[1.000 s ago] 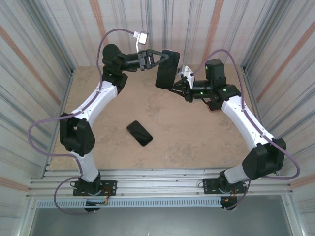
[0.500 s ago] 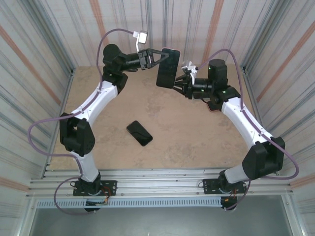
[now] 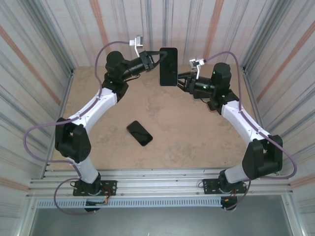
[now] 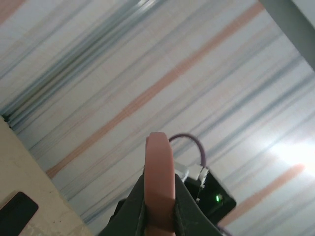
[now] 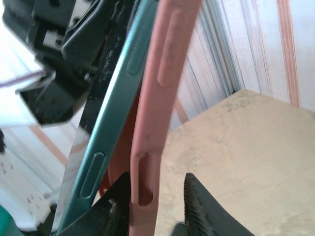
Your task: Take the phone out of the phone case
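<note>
— How are your arms posed?

— Both rise from their bases with elbows out. The wrists turn inward and meet high over the far half of the tan tabletop (image 3: 206, 128). Your left gripper (image 4: 159, 196) is clamped tight on the pink rubbery phone case (image 5: 155, 98), which it holds upright on edge.

— And the right?

— Your right gripper (image 5: 157, 204) straddles the case's edge with its jaws parted, gripping nothing. One finger (image 5: 204, 211) stands clear. The teal-edged phone (image 5: 115, 113) angles out of the case, and the gap is widest beside these jaws.

— Room to move?

— A flat black phone (image 3: 139, 132) lies on the table, well apart from both jaws and nearer you. There's bare table beneath them, and the striped wall (image 4: 147, 73) is near beyond.
</note>
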